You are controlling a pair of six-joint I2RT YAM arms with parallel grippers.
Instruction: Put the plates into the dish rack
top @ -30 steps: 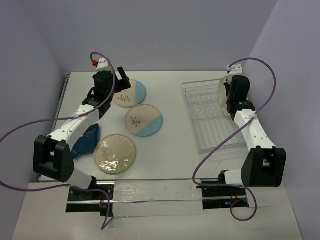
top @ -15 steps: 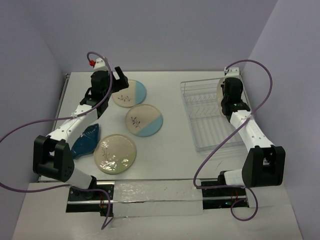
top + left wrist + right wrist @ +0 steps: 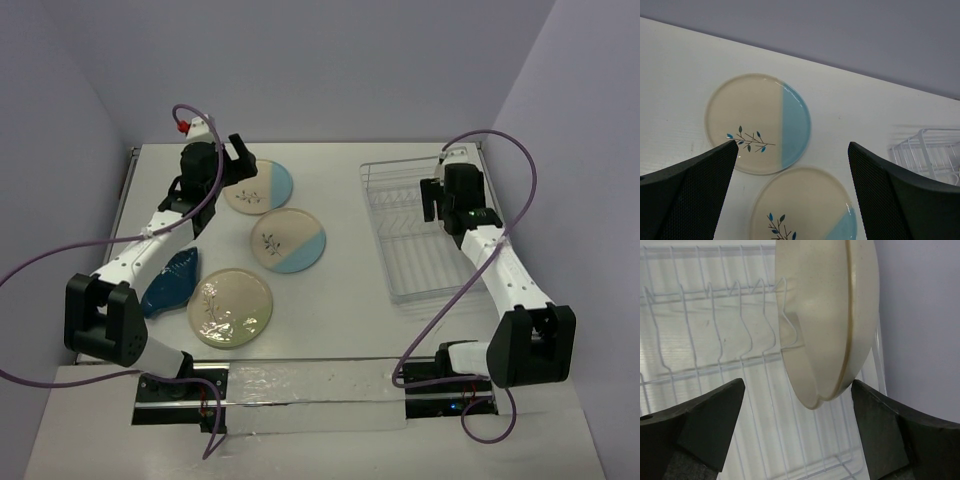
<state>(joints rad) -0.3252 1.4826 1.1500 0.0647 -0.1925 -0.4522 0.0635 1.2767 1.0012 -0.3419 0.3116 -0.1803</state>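
Observation:
The white wire dish rack (image 3: pixel 425 262) sits at the right of the table. A cream plate (image 3: pixel 832 315) stands on edge between its prongs (image 3: pixel 715 340). My right gripper (image 3: pixel 797 387) is open around the plate's rim, both fingers off it; in the top view the right gripper (image 3: pixel 441 197) hides that plate. Two cream-and-light-blue sprig plates (image 3: pixel 258 187) (image 3: pixel 288 240), a pale green floral plate (image 3: pixel 231 307) and a dark blue plate (image 3: pixel 170 283) lie flat at the left. My left gripper (image 3: pixel 238 157) (image 3: pixel 792 145) hovers open above the two sprig plates (image 3: pixel 757 122) (image 3: pixel 807 207), holding nothing.
The left arm's forearm crosses over part of the dark blue plate. A purple wall stands close behind the rack and along the table's right side. The rack's corner (image 3: pixel 927 152) shows at the right of the left wrist view.
My right gripper has opened and let go of the cream plate, which stays standing in the rack; the right wrist has shifted slightly left. The left arm has barely moved.

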